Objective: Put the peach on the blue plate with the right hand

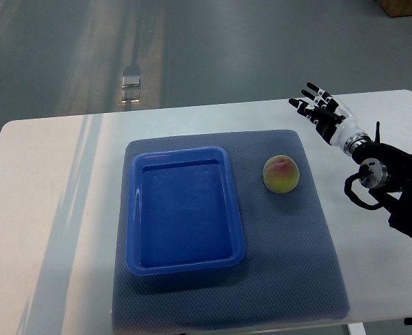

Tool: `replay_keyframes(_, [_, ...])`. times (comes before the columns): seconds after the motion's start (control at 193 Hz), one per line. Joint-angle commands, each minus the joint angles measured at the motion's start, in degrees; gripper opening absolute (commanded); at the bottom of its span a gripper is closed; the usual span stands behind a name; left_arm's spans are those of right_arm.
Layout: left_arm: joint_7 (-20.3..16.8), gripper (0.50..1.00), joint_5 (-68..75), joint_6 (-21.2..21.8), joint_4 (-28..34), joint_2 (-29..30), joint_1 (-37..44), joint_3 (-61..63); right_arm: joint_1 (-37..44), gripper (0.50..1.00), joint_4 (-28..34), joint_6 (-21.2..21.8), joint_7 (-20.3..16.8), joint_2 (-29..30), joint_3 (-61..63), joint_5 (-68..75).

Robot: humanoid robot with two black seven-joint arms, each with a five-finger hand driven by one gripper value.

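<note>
A yellow-green peach (281, 174) with a red blush lies on the grey mat, just right of the blue plate (185, 259). The plate is a rectangular blue tray with nothing in it. My right hand (316, 107) hovers over the white table at the far right, up and to the right of the peach and well apart from it. Its fingers are spread and hold nothing. The right arm comes in from the right edge.
A grey textured mat (296, 265) covers the middle of the white table (52, 209) and carries both plate and peach. The table's far edge runs behind the hand; grey floor lies beyond it.
</note>
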Motion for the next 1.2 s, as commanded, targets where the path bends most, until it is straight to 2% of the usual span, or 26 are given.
replay_keyframes(0.0, [0.0, 1.0, 0.0, 0.0, 0.0, 0.0, 0.0, 0.0, 0.7, 0.93, 0.1, 0.5, -0.2, -0.4, -0.3, -0.5])
replay_keyframes(0.197, [0.0, 1.0, 0.0, 0.0, 0.0, 0.0, 0.0, 0.0, 1.8, 0.93, 0.1, 1.8, -0.2, -0.7, -0.3, -8.0])
replay_keyframes(0.202, [0.0, 1.0, 0.0, 0.0, 0.0, 0.0, 0.0, 0.0, 2.5, 0.93, 0.1, 2.3, -0.1, -0.7, -0.3, -12.8])
replay_keyframes(0.243, [0.0, 1.0, 0.0, 0.0, 0.0, 0.0, -0.1, 0.0, 3.1, 0.928, 0.2, 3.0, -0.1, -0.7, -0.3, -17.2])
replay_keyframes(0.295, [0.0, 1.0, 0.0, 0.0, 0.0, 0.0, -0.1, 0.0, 3.1, 0.928, 0.2, 3.0, -0.1, -0.7, -0.3, -17.2])
replay_keyframes(0.3, [0.0, 1.0, 0.0, 0.0, 0.0, 0.0, -0.1, 0.0, 3.7, 0.928, 0.4, 4.5, 0.1, -0.7, -0.3, -22.5])
replay_keyframes(0.362, [0.0, 1.0, 0.0, 0.0, 0.0, 0.0, -0.1, 0.0, 4.9, 0.928, 0.8, 6.9, 0.2, -0.9, -0.3, -29.1])
replay_keyframes(0.425, [0.0, 1.0, 0.0, 0.0, 0.0, 0.0, -0.1, 0.0, 5.2, 0.928, 0.9, 7.3, 0.2, -1.0, -0.3, -30.0])
replay_keyframes(0.43, [0.0, 1.0, 0.0, 0.0, 0.0, 0.0, -0.1, 0.1, 6.4, 0.928, 1.6, 9.3, 1.0, -2.0, -0.3, -34.7])
replay_keyframes(0.513, [0.0, 1.0, 0.0, 0.0, 0.1, 0.0, -0.1, 0.0, 8.3, 0.928, 3.8, 12.3, 2.9, -5.2, -0.3, -42.3])
replay_keyframes(0.575, [0.0, 1.0, 0.0, 0.0, 0.1, 0.0, -0.1, 0.0, 8.5, 0.928, 4.0, 12.6, 3.0, -5.5, -0.3, -43.1])
replay_keyframes(0.58, [0.0, 1.0, -0.1, 0.0, 0.1, 0.0, -0.1, 0.0, 10.0, 0.928, 5.0, 14.7, 3.3, -6.7, -0.4, -47.1])
replay_keyframes(0.59, [0.0, 1.0, -0.1, 0.0, 0.1, 0.0, -0.1, 0.0, 10.2, 0.928, 5.3, 15.3, 3.4, -6.9, -0.4, -48.0])
replay_keyframes(0.647, [0.0, 1.0, 0.0, 0.0, 0.1, 0.0, -0.1, 0.0, 11.4, 0.928, 6.2, 17.5, 3.5, -7.6, -0.4, -51.5])
replay_keyframes(0.694, [0.0, 1.0, 0.0, 0.0, 0.1, 0.0, -0.1, 0.0, 11.4, 0.928, 6.2, 17.5, 3.5, -7.6, -0.4, -51.5])
replay_keyframes(0.699, [0.0, 1.0, 0.0, 0.0, 0.1, 0.0, -0.1, 0.0, 12.3, 0.928, 7.5, 18.9, 3.7, -8.7, -0.4, -55.0])
replay_keyframes(0.922, [0.0, 1.0, -0.1, 0.0, 0.1, 0.0, -0.1, 0.0, 13.5, 0.928, 14.4, 19.5, 5.3, -10.8, -2.2, -69.8])
replay_keyframes(1.196, [0.0, 1.0, -0.1, 0.0, 0.1, 0.0, -0.1, 0.0, 14.3, 0.926, 18.6, 19.1, 7.6, -12.6, -7.4, -80.3])
